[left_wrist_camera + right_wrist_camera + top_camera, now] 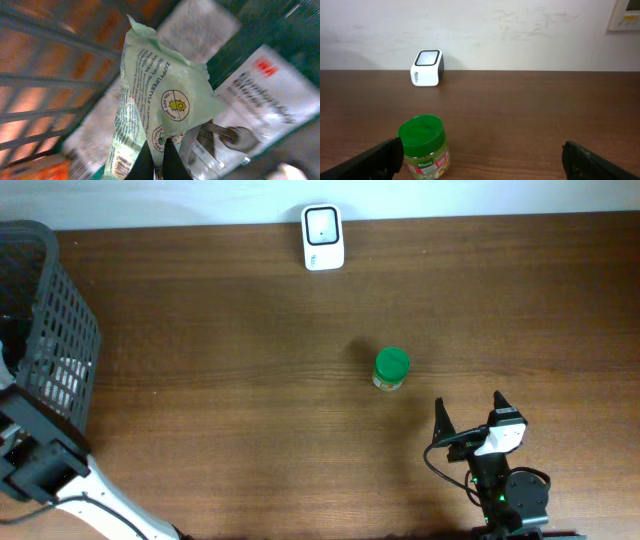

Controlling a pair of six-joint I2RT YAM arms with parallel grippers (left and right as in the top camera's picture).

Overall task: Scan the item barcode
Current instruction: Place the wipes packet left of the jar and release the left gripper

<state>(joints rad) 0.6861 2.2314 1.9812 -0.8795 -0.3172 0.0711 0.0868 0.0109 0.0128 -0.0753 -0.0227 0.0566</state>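
Packet point(160, 100) sits pinched by left end effector point(161, 156), seemingly inside basket point(45, 80).

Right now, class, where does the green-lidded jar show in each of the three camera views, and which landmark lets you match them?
Overhead: the green-lidded jar stands right of centre, below the white scanner.
Left wrist: not in it; this view shows a pale green packet instead.
Right wrist: the jar is at lower left, with the scanner behind it.
Shared landmark: the white scanner, seen in the overhead and right wrist views.
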